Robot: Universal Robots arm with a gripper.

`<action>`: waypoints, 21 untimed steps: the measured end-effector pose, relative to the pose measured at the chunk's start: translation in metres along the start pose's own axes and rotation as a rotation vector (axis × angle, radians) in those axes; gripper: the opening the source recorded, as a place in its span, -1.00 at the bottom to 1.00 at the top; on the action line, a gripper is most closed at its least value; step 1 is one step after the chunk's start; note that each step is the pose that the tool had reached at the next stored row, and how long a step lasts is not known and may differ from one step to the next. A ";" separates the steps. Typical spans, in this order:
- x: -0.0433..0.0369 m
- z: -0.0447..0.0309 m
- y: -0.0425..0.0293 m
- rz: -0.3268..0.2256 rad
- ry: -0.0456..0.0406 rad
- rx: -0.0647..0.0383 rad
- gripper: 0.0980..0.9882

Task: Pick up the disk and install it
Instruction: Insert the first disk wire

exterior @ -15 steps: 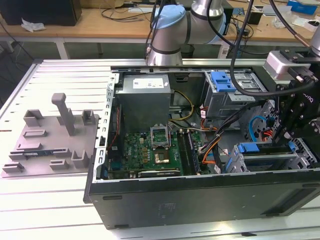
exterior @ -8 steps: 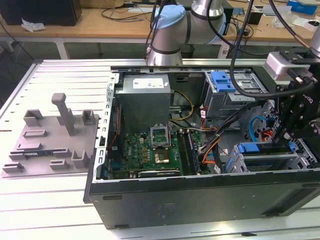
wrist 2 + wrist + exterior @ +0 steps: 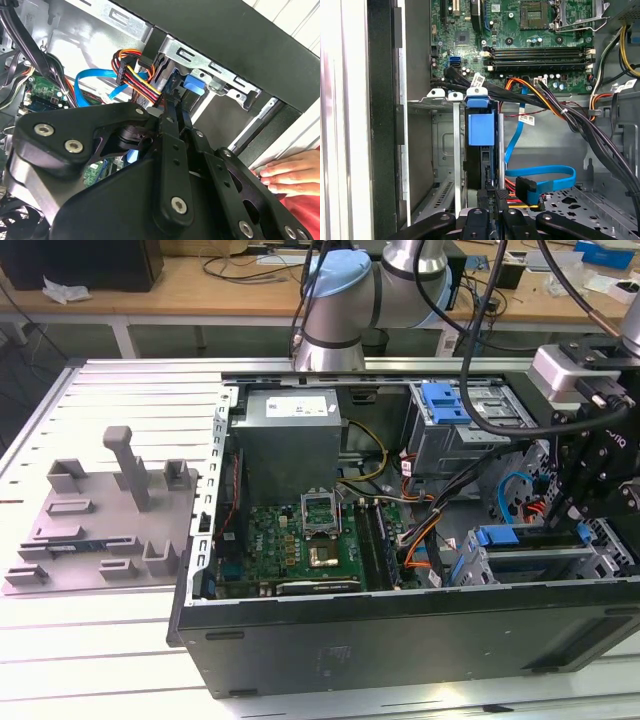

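- While the computer case (image 3: 400, 640) lies open on its side on the bench, my biggest worry is that it slides. A hard push along the slot could shove the whole box and spoil my alignment.
- Lower drive cage (image 3: 456, 150) next. Its metal rails stand just beside the disk, so a slight tilt could wedge the blue carrier against them.
- Disk (image 3: 481, 129): it's edge-on, blue front facing the motherboard side, standing in a slot of that cage. I can't tell how deep it sits, and if it's only half seated it could pop back out on release.
- Gripper (image 3: 492, 196): as I read both wrist views, the jaws are drawn in narrow, pinching the disk's rear edge. An off-centre pinch could twist the slab in the slot.
- Cables: the blue data cable (image 3: 550, 172) loops just beside the fingers, and the orange-and-yellow power bundle (image 3: 137, 75) hangs near the cage. Either could snag or get crushed.
- Person's hand (image 3: 290, 172): it's resting at the case's outer edge, near my linkage. There's a pinch risk if I swing that way.
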State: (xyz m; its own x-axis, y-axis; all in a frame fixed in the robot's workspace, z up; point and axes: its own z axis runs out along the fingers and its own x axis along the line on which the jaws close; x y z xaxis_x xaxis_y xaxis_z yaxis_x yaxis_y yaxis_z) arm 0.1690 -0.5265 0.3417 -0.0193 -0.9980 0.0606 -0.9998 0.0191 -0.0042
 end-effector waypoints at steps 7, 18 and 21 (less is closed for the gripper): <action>0.0001 -0.0009 0.0000 0.000 -0.0001 0.000 -0.84; -0.0011 -0.0018 0.0000 0.000 0.0005 0.000 -0.84; -0.0012 -0.0018 0.0001 0.000 0.0017 0.000 -0.84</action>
State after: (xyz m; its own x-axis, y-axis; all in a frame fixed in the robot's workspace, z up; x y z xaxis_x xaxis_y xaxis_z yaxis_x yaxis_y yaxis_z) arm 0.1689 -0.5252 0.3435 -0.0192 -0.9979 0.0623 -0.9998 0.0190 -0.0043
